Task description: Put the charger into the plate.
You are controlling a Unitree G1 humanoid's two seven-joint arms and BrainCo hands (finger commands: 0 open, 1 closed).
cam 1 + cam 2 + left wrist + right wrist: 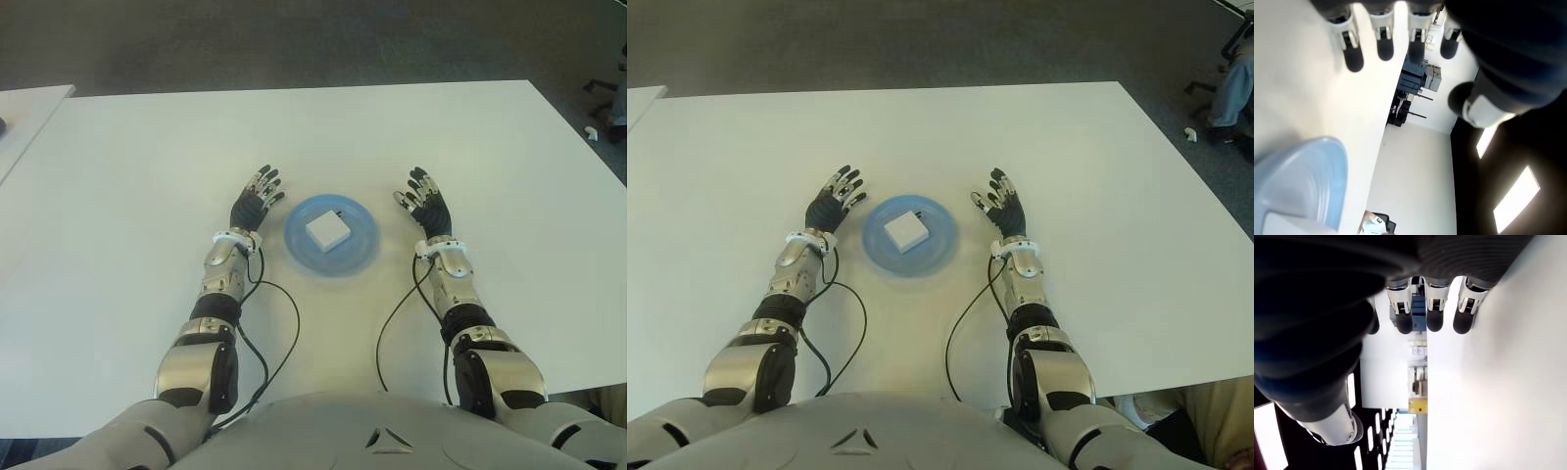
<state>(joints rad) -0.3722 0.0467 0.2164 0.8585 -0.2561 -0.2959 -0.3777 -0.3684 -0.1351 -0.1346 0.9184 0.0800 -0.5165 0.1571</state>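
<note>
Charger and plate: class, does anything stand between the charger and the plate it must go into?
Nothing visible does. The charger already lies inside the plate, with the left hand and right hand open and empty on either side.

Plate, left wrist view: cut off at the frame's edge; only part of the rim shows. Charger, same view: a white corner only. Second table, 10 o'clock: mostly out of frame. Seated person, 2 o'clock: possibly a leg; the rest is cropped.
</note>
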